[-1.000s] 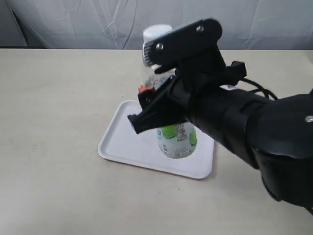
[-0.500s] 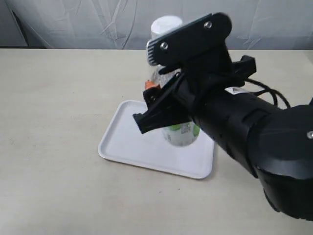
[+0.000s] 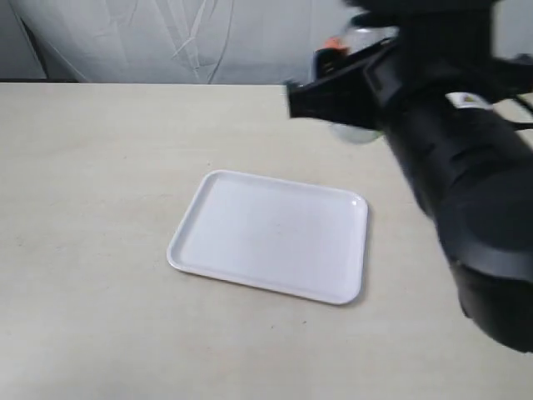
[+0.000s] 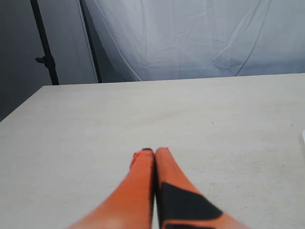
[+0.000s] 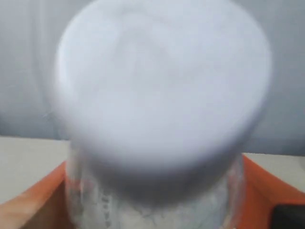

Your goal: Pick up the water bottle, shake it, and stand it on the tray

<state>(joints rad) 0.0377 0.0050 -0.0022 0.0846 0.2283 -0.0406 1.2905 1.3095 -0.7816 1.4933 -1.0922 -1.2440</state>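
Note:
The white tray [image 3: 271, 237] lies flat on the table with nothing on it. My right gripper [image 3: 348, 77] is raised above the table's far right, beyond the tray, shut on the water bottle [image 3: 358, 132]. In the exterior view the black arm hides the bottle except for a pale blurred bit. The bottle's white cap [image 5: 162, 95] fills the right wrist view, blurred, with orange fingers [image 5: 269, 191] on both sides of the clear body. My left gripper [image 4: 155, 151] is shut, its orange fingers pressed together over bare table, with nothing between them.
The beige table [image 3: 100, 167] stretches around the tray. A white cloth backdrop [image 3: 166, 37] hangs behind its far edge. A dark stand pole [image 4: 45, 43] is beyond the table in the left wrist view.
The right arm has swung up and to the right with the bottle, from over the tray to above the table's far right. The tray now shows whole and bare.

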